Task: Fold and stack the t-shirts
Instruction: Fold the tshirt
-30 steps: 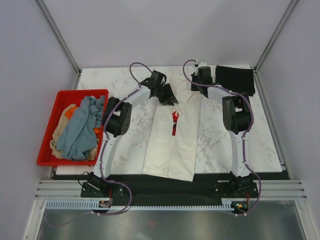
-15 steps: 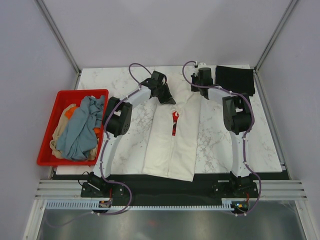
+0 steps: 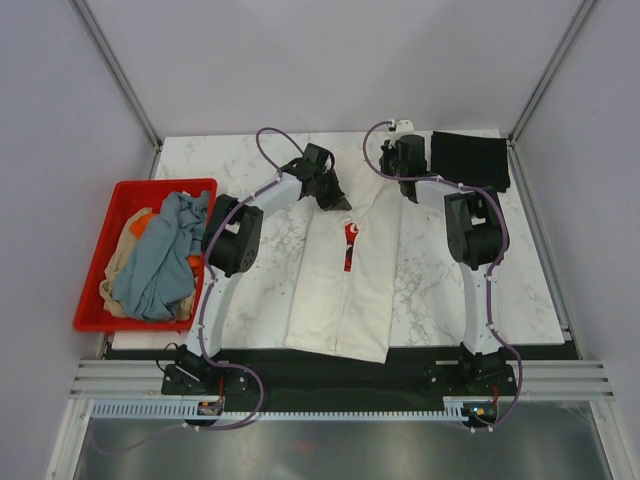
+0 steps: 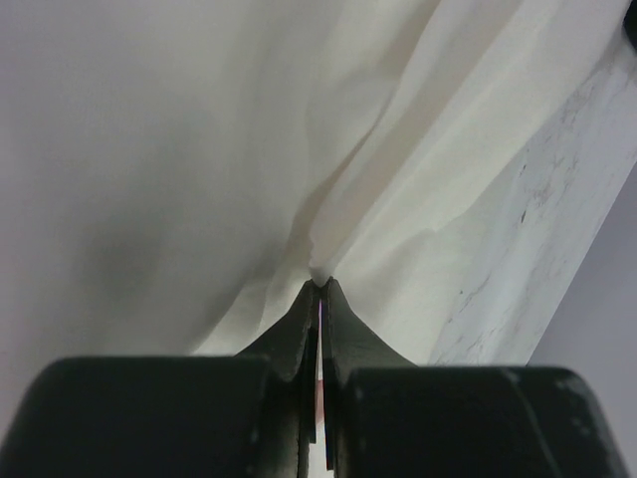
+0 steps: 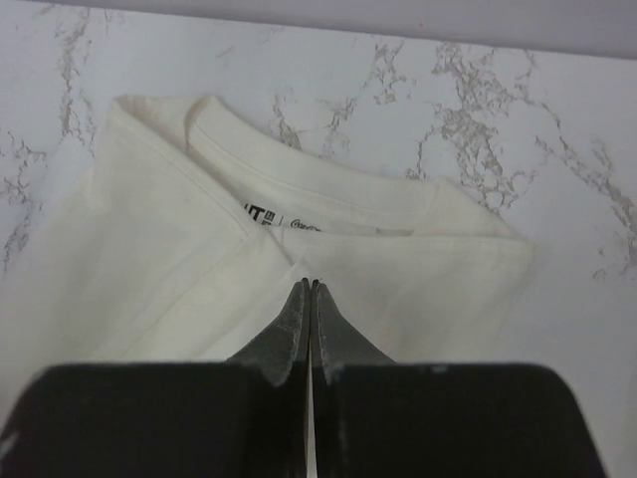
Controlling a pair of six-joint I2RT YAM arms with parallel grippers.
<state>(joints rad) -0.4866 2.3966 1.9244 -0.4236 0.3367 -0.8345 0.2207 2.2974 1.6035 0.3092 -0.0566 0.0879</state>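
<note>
Well to the left of the left fingers (image 3: 333,192): a red crate (image 3: 105,318) at the left edge of the counter (image 3: 260,270). Heaped inside, a grey-blue t-shirt (image 3: 160,265) on top, with an orange t-shirt (image 3: 143,222) and a tan t-shirt (image 3: 118,262) peeking out beneath.

Left fingers (image 4: 294,334) pressed tight together, pinching a raised fold of the cream-white t-shirt (image 4: 199,149). Cloth tented up to the tips, bare marble to their right. Seen from above, the pinch about midway across the shirt, toward its far end.

Between the two pairs of fingers and stretching toward the arm bases: the cream-white t-shirt (image 3: 345,290), laid lengthwise, both sides folded inward, its near end reaching past the counter's near edge. A red print (image 3: 350,240) showing in the gap down the middle.

Right fingers (image 3: 405,165) at the shirt's far right corner. In the wrist view, right fingers (image 5: 289,334) closed flat against each other, tips at a folded edge of the same shirt, just short of the collar (image 5: 328,189) and its label (image 5: 261,214). Cannot tell whether cloth is caught between them.

Just right of the right fingers: a black t-shirt (image 3: 470,160), folded into a rectangle at the counter's far right corner, apart from the cream one.
</note>
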